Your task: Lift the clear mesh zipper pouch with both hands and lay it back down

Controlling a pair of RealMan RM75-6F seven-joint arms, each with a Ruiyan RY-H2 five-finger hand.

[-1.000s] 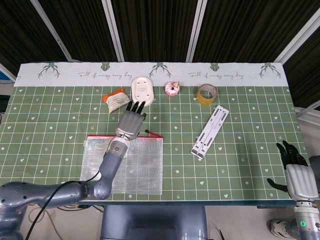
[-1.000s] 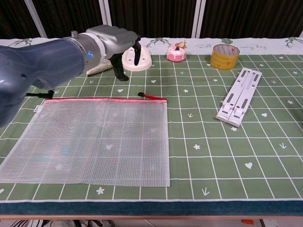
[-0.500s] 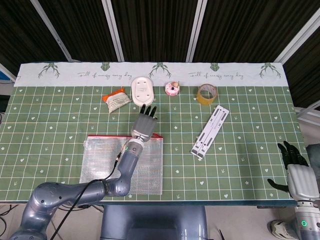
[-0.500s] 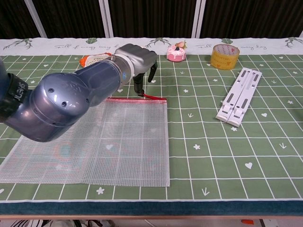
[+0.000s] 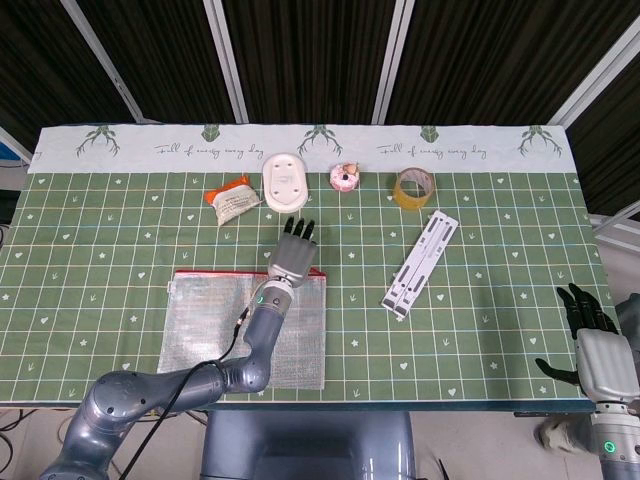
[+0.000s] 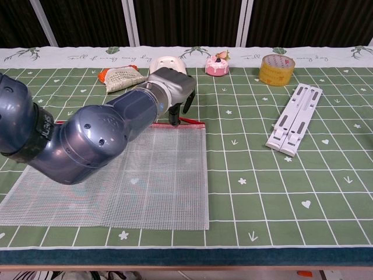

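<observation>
The clear mesh zipper pouch [image 5: 292,338] [image 6: 166,175] lies flat at the table's front left, its red zipper edge away from me. My left hand [image 5: 293,253] [image 6: 173,93] is over the pouch's far right corner, fingers apart and bent downward. In the chest view the fingertips [image 6: 173,121] point down at the red zipper by its pull; whether they touch it I cannot tell. Nothing is held in it. The left forearm covers the pouch's middle. My right hand [image 5: 597,352] hangs beyond the table's front right corner, fingers spread, holding nothing; the chest view does not show it.
Along the far side stand an orange and white snack packet [image 5: 231,198] [image 6: 120,79], a white oval object [image 5: 284,181], a small pink cake toy [image 5: 343,178] [image 6: 216,64] and a tape roll [image 5: 411,187] [image 6: 277,69]. A white folding stand [image 5: 421,263] [image 6: 294,118] lies right of centre.
My left hand has moved right along the pouch's zipper edge, from its middle to the far right corner, and come slightly nearer. The right hand has stayed in place.
</observation>
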